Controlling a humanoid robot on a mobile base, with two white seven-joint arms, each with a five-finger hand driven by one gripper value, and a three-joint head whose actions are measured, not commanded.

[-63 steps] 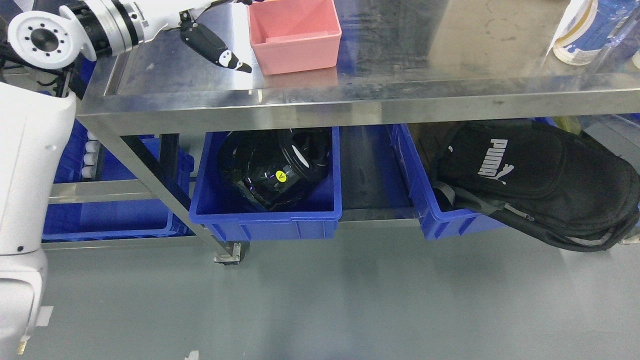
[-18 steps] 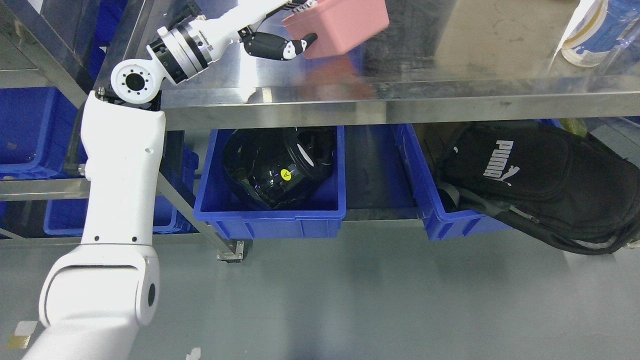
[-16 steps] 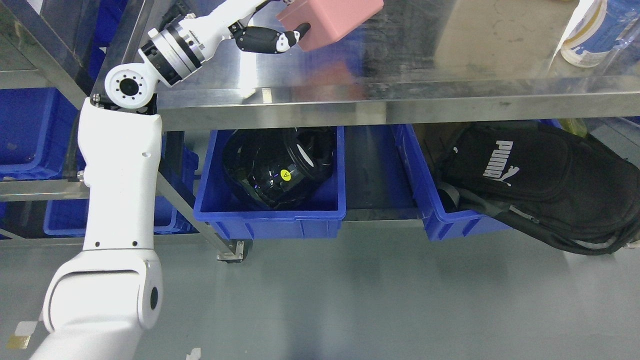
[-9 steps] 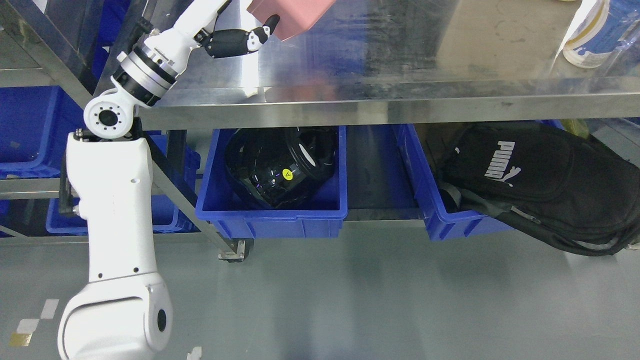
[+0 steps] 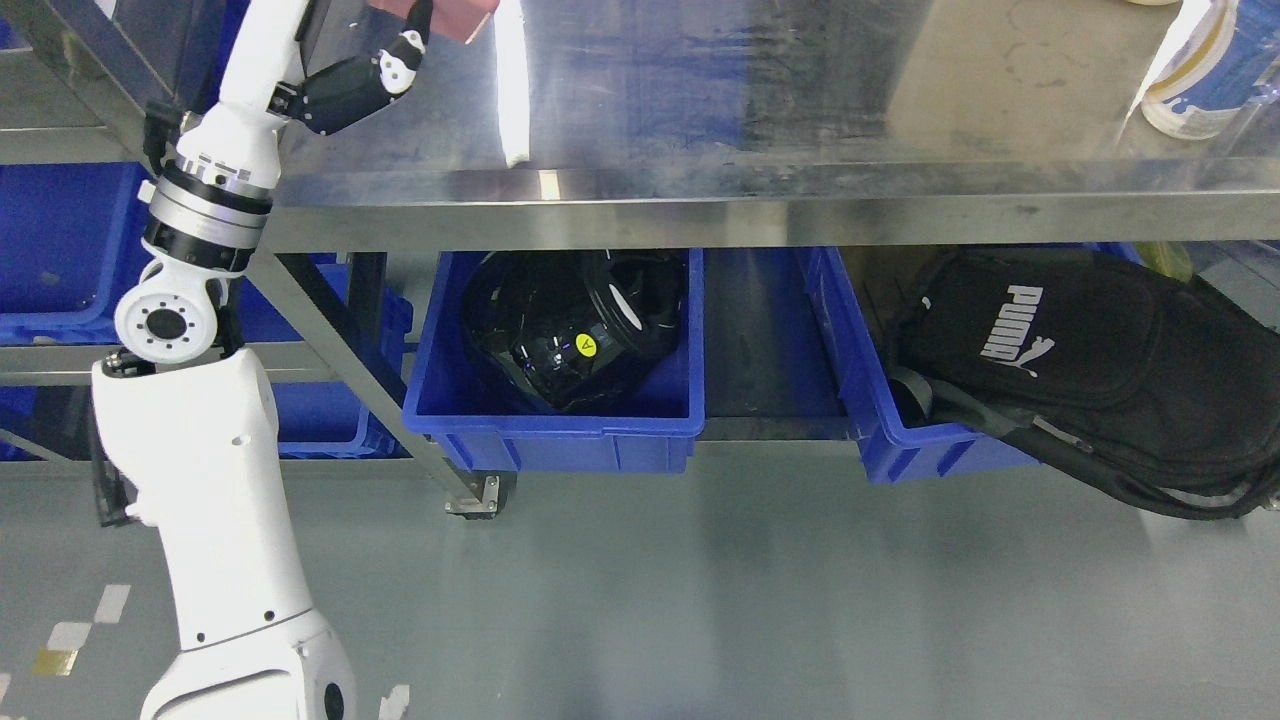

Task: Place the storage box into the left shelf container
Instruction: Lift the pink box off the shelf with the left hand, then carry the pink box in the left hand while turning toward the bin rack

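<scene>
The pink storage box (image 5: 458,16) shows only as a corner at the top edge, lifted above the left end of the steel table (image 5: 760,205). My left hand (image 5: 398,42) is shut on it, its black thumb pressed against the box's side; the other fingers are hidden. The white left arm rises from the lower left past the table's corner. Blue shelf containers (image 5: 60,245) sit on the rack at the far left, below and left of the box. My right arm does not show.
Under the table stand a blue bin (image 5: 555,425) holding a black glossy helmet-like object (image 5: 575,330) and another blue bin (image 5: 900,440) with a black backpack (image 5: 1090,370). A white bottle (image 5: 1195,75) stands at the table's far right. A slanted table leg (image 5: 360,380) is close to my arm.
My left arm has swung left and upward, carrying the pink box from the table's middle to above its left end, so most of it is now out of frame. The camera view has shifted slightly.
</scene>
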